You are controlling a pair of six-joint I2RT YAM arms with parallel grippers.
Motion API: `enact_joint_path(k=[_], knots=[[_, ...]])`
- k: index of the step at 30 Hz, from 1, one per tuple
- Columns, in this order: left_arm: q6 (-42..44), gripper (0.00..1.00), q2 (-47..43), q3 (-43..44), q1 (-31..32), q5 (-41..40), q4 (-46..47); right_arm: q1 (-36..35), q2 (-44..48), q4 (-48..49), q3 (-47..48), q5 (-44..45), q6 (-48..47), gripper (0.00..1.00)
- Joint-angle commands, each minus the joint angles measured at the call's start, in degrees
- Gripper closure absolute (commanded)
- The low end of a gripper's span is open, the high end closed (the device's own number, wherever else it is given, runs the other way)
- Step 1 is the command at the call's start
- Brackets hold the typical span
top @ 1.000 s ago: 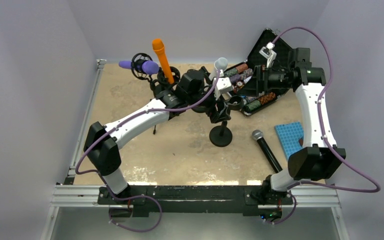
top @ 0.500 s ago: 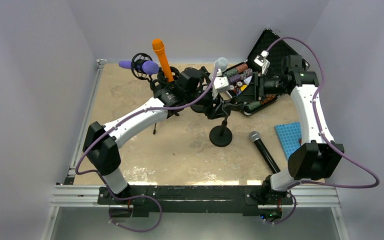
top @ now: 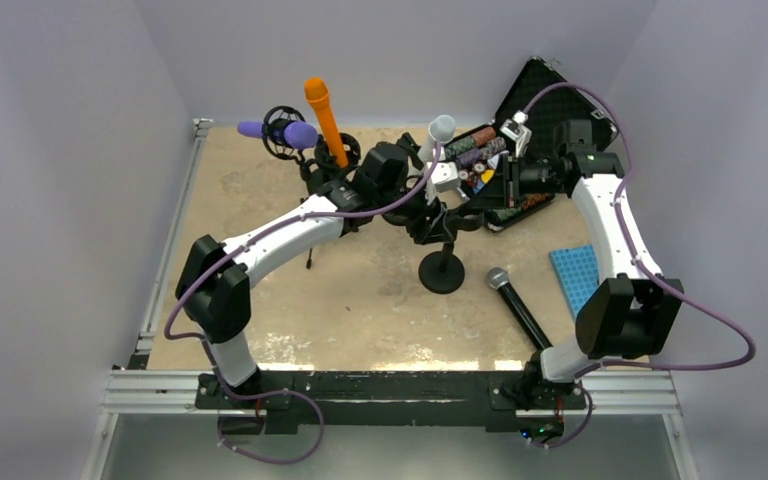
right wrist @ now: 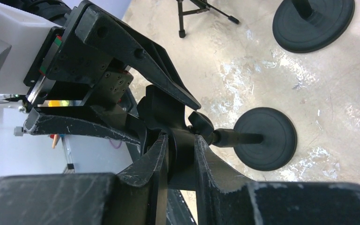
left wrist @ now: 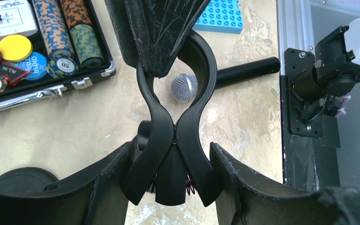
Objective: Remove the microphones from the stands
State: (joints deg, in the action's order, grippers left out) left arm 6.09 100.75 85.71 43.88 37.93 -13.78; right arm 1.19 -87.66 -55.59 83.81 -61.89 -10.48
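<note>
microphone shifted left | case holds poker chips | right claw clamps clip

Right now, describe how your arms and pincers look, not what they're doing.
The left arm and right arm have white links with black joints and a purple cable trailing along each. The left pincer and right pincer have black, scuffed, wedge-shaped fingers.
</note>
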Motion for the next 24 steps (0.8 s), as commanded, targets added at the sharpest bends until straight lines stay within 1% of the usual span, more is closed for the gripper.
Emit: enact_joint_path(k=[1, 9, 19, 24], knots=[[-0.04, 0.55, 0.24, -1.40, -0.37, 3.64, 0.75, -2.44, -2.96, -7.14, -3.97, 5.89, -1.27, 0.85], [0.73, 0.54, 1.14, -1.45, -0.46, 1.92, -0.40, -2.55, -4.71, -7.29, -2.02, 7.09, -1.54, 0.87], [2.57, 0.54, 1.64, -2.73, -0.69, 2.09, -1.15, -2.75, -5.52, -8.01, -2.61, 9.49, -2.86, 0.86], [3.46, 0.51, 1.73, -2.92, -0.70, 0.85, -1.76, -2.84, -5.60, -8.19, -2.84, 9.68, -3.44, 0.87]])
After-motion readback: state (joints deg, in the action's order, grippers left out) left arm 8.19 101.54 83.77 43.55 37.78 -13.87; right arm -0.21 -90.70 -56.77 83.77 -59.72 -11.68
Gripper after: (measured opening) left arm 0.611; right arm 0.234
